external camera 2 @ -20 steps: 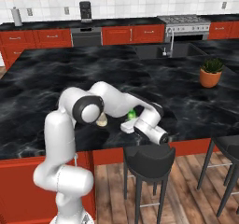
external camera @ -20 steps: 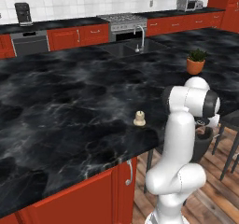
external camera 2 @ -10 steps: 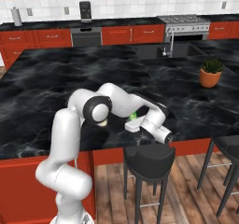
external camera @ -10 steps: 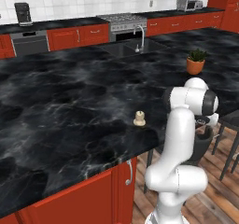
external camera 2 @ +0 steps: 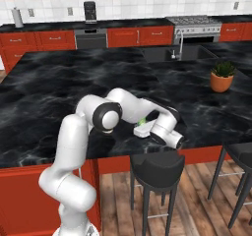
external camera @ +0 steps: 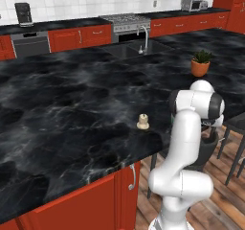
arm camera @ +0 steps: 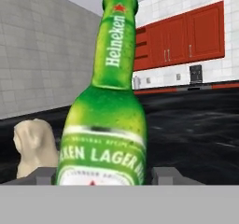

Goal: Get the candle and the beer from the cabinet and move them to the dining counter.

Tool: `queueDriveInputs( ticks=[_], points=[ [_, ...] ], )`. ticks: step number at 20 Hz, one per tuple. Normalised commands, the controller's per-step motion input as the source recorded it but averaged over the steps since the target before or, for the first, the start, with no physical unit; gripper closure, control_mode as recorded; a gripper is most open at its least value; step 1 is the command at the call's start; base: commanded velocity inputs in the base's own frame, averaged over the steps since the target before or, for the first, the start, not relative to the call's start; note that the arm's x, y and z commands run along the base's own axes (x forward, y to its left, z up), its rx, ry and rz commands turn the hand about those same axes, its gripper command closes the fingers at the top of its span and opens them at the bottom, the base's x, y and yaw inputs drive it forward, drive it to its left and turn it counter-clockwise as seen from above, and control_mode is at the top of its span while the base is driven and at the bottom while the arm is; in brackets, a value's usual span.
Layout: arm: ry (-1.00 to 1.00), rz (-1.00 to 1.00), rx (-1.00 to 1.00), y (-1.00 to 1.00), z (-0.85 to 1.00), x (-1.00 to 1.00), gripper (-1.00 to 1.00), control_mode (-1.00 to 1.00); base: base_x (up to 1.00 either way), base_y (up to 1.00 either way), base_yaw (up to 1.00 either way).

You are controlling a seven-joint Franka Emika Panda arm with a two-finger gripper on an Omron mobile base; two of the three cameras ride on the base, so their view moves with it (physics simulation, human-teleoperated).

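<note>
Veined black marble bears glossy beer (arm camera: pixel 105 125), seemingly upright

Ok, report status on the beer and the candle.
Gripper low at counter edge, fingers either side of beer, grip unclear. Beer upright on dining counter. Candle beside it, apart. Nothing blocking.

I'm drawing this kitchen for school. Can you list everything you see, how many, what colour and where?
Slim green glass beer bottle: one, green, upright between the claw's fingertips.
Short cream-white candle: one, cream, near the front edge of the black marble island counter.
Terracotta-potted plant: one, orange and green, on the island's right side.
Dark stools: at least two, at the island's right end.
Silver stove: one, back wall.
Claw: one, white, low over the counter edge.
</note>
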Motion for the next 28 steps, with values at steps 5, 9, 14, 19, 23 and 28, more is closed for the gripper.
queueDriveInputs(
  ticks=[5,9,14,19,23,28],
  points=[
    [0.00,0.00,0.00,0.00,0.00,-0.04,-1.00,-1.00,0.00,0.00,0.00],
    [-0.01,0.00,0.00,0.00,0.10,-0.22,-1.00,-1.00,0.00,0.00,0.00],
    [0.00,0.00,0.00,0.00,0.22,-0.22,-1.00,-1.00,0.00,0.00,0.00],
    [0.00,0.00,0.00,0.00,0.47,-0.15,-1.00,-1.00,0.00,0.00,0.00],
    [0.00,0.00,0.00,0.00,0.49,-0.15,-1.00,-1.00,0.00,0.00,0.00],
    [-0.01,0.00,0.00,0.00,0.55,-0.17,-1.00,-1.00,0.00,0.00,0.00]
  ],
)
